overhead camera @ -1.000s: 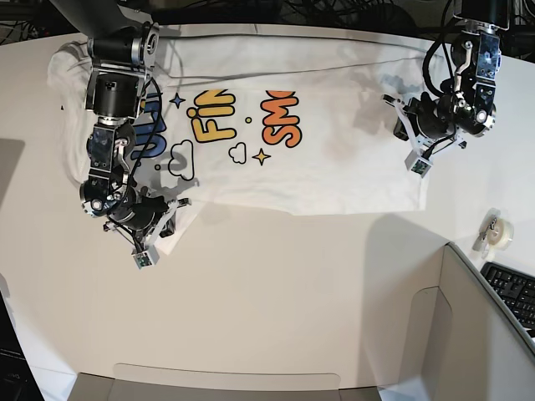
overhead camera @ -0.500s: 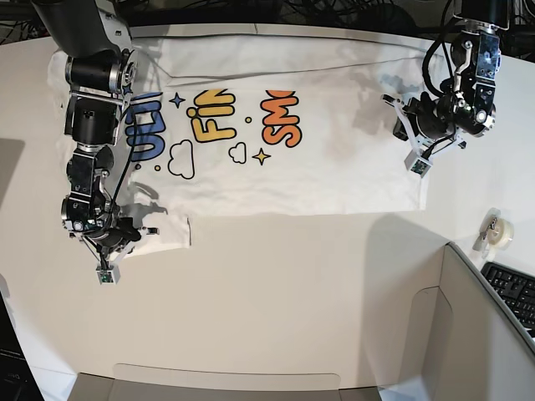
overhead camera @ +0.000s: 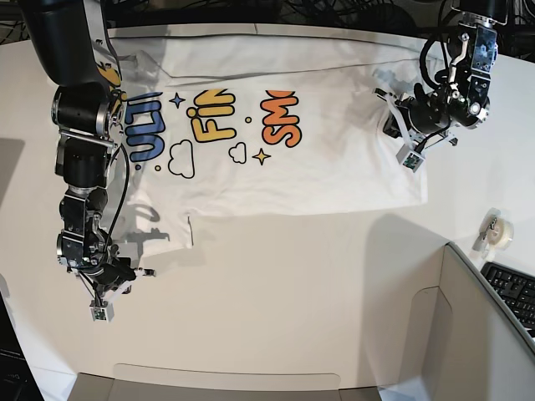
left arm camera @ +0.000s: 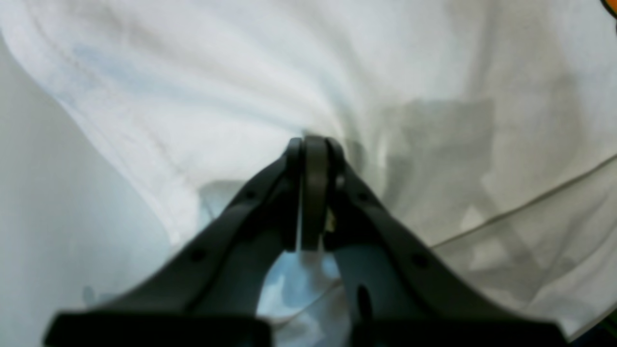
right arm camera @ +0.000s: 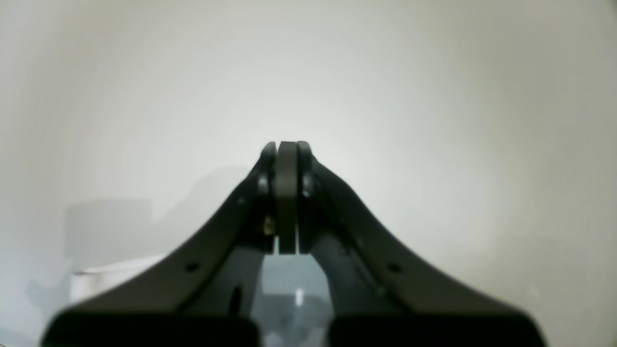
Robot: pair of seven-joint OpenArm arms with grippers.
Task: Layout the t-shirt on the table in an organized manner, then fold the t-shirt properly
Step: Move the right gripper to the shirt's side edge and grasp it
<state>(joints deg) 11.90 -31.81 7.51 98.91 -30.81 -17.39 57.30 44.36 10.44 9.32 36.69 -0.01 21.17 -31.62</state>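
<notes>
The t-shirt (overhead camera: 284,142) lies spread across the far half of the table (overhead camera: 284,301), print side up, with its blue, yellow and orange letters, small clouds and stars showing in the base view. Its near hem runs fairly straight across the middle of the tabletop, and at the near left corner in that view a flap of cloth hangs a little lower than the rest of the hem, with a short crease beside it. The left gripper (left arm camera: 313,144) sits at the shirt's right side in the base view, over the sleeve area, and its wrist camera shows the jaws pressed together with white fabric bunching and radiating in folds from the tips (a thin sliver of cloth seems to run between the pads, though the close view is blurred, so the pinch is likely rather than certain). A corner of orange print shows at the upper right of that same view. The right gripper (right arm camera: 287,147) is on the other side, near the table's front left in the base view, clear of the shirt's edge; its jaws are closed flat against each other with nothing between them, and mostly bare white tabletop fills the background, with an edge of the shirt showing at the lower left. Off to the right of the base view, a roll of tape (overhead camera: 499,230) rests on the table beside a grey partition panel (overhead camera: 468,334), behind which a black keyboard (overhead camera: 512,292) is partly visible.
</notes>
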